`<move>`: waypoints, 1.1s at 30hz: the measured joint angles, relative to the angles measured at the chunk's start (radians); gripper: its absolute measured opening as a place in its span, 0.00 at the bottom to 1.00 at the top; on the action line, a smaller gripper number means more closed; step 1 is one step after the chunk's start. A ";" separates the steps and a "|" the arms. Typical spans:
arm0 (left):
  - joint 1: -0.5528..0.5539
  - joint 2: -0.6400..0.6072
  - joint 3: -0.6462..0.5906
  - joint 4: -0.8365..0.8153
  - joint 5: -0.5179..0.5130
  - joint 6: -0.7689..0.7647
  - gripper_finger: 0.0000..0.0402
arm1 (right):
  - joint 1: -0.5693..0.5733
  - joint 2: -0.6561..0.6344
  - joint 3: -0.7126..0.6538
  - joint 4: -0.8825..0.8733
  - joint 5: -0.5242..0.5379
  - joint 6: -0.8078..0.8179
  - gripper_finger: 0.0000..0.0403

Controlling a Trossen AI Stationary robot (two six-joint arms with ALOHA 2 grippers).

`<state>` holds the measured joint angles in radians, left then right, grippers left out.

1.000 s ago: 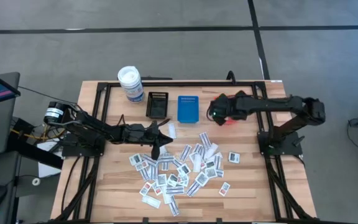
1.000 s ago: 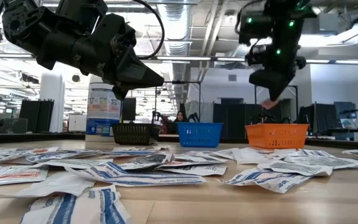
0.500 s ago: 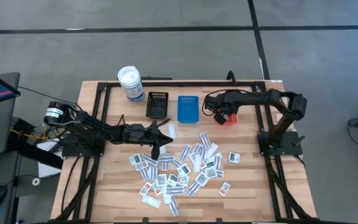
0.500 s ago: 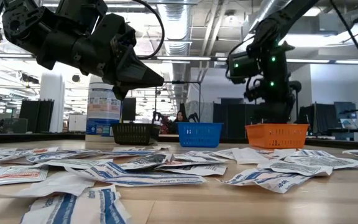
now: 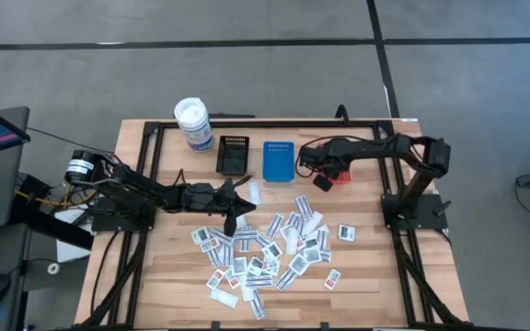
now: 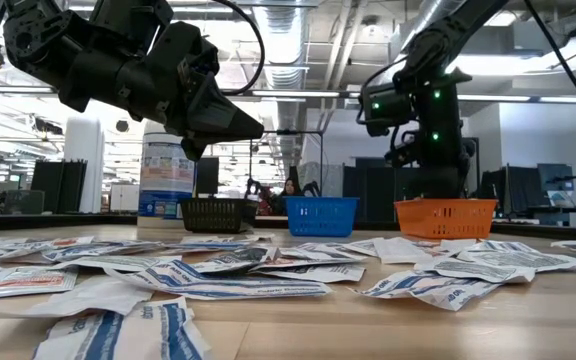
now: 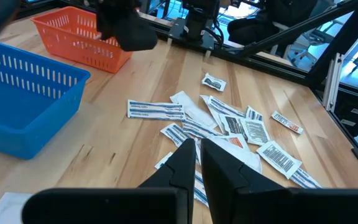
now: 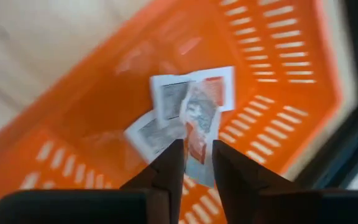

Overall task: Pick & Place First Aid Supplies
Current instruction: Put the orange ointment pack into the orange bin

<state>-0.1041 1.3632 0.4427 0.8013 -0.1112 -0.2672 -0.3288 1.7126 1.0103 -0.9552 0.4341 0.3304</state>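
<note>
A: Surface, room?
B: Slatted wood bench [image 5: 357,267], grey floor round it; office w/ dark monitors behind.

A: Packets vs hands?
B: Right hand [image 8: 194,163] over orange tray [image 8: 278,81] at far edge, fingers slightly apart, empty; 3 or so packets [image 8: 188,106] in the tray just under it. Left hand [image 7: 197,155] nearly closed, empty, above the loose pile of packets [image 5: 270,253] mid-bench.

A: Counts?
B: 3 trays: black tray [image 5: 233,154], blue tray [image 5: 278,159], orange. 1 canister [image 5: 192,124]. Packets: dozens.

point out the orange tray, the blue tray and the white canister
orange tray [image 6: 446,218], low view, on its slotted front wall
blue tray [image 5: 278,160], high view, on the middle of its floor
white canister [image 5: 191,114], high view, on its round lid
</note>
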 joint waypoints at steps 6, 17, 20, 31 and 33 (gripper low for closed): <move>0.000 0.000 0.000 0.000 0.000 0.000 0.06 | 0.066 0.000 0.000 -0.043 0.046 0.001 0.24; 0.000 0.000 0.000 0.000 0.000 0.000 0.06 | 0.188 0.000 0.152 -0.193 0.064 0.025 0.24; 0.000 0.000 0.000 0.000 0.000 0.000 0.06 | 0.246 -0.025 0.205 -0.216 0.064 -0.070 0.24; 0.000 0.000 0.000 0.000 0.000 0.000 0.06 | 0.458 -0.364 0.104 0.041 0.060 -0.071 0.24; 0.000 0.000 0.000 0.000 0.000 0.000 0.06 | 0.496 -0.428 0.018 0.159 0.040 -0.070 0.24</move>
<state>-0.1042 1.3632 0.4427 0.8013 -0.1112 -0.2672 0.1673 1.2844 1.0282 -0.7964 0.4739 0.2603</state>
